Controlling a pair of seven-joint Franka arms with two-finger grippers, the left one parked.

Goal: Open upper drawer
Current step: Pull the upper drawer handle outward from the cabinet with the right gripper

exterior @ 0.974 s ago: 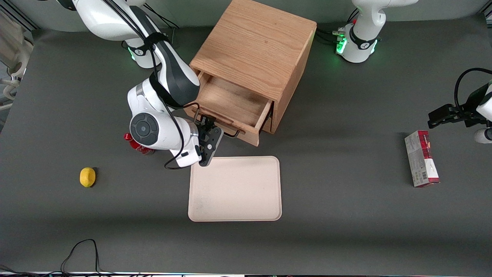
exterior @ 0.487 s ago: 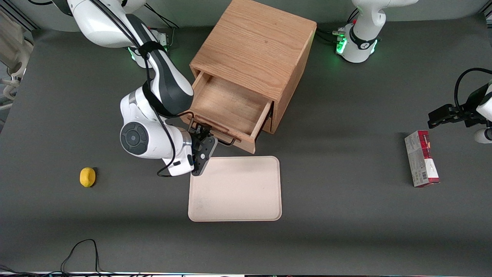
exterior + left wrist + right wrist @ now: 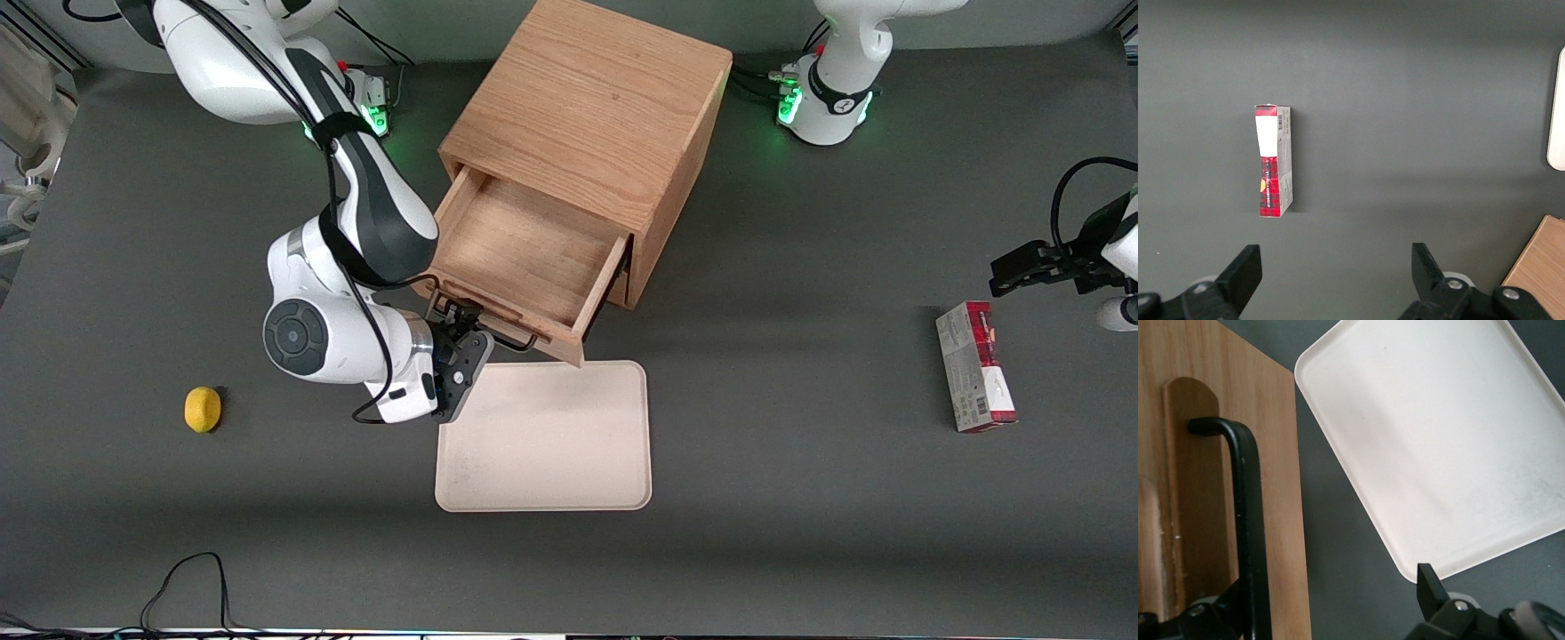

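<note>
Pulled farther out of the cabinet [image 3: 597, 124] than before, upper drawer [image 3: 520, 258] now overhangs the tray [image 3: 551, 444], gripper [image 3: 458, 342] at its black handle [image 3: 1245, 507], fingers apart around the bar.

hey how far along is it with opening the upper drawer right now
Mostly done: the upper drawer stands well out of the wooden cabinet, its plain wooden inside showing, its front corner reaching over the edge of the white tray. In hand: the gripper sits at the drawer's black wire handle, the bar running between its fingers. Left: perhaps a little more pull, then letting go and backing away.
</note>
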